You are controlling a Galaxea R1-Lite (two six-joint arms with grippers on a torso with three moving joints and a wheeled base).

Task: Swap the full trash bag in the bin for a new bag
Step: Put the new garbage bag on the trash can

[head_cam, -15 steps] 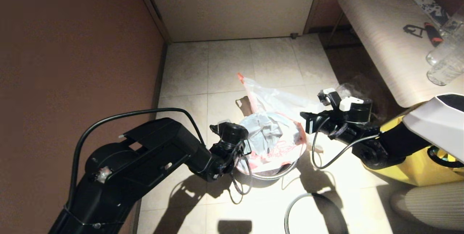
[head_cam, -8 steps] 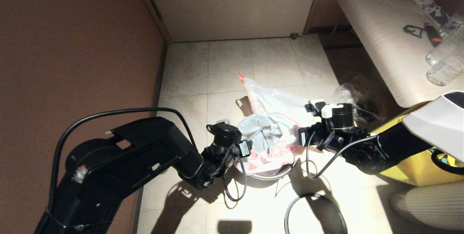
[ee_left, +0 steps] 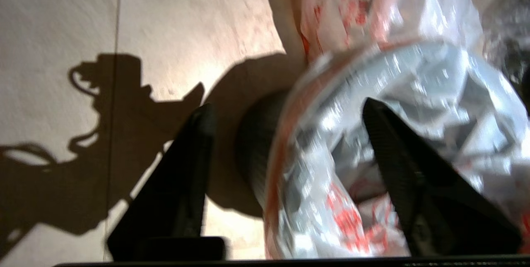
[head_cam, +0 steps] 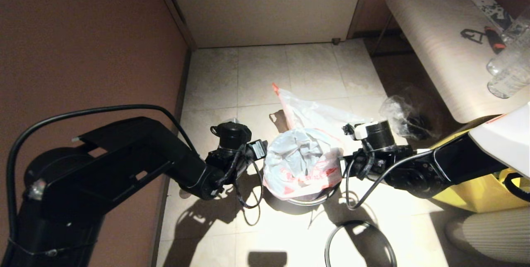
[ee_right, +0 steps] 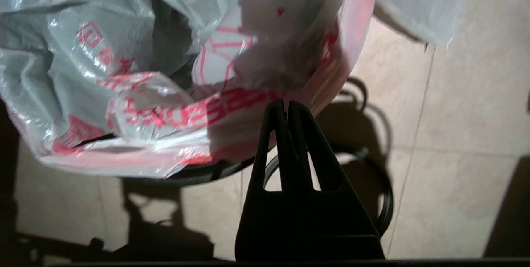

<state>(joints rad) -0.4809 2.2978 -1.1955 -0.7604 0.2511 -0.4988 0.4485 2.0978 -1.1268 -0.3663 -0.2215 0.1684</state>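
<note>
The new bag [head_cam: 302, 161] sat draped over the bin [head_cam: 308, 198], thin, slack and slippery. The left gripper [ee_left: 285, 134], jaws wide, straddled its rim fold, probably the best hold. The right gripper [ee_right: 287, 107], jaws pressed together and empty, hovered just outside the opposite edge.

The floor [head_cam: 265, 72] was made of pale square tiles. A brown wall [head_cam: 83, 43] stood beside it, a light door [head_cam: 265, 6] behind it. A striped desk [head_cam: 434, 39] stood nearby.
</note>
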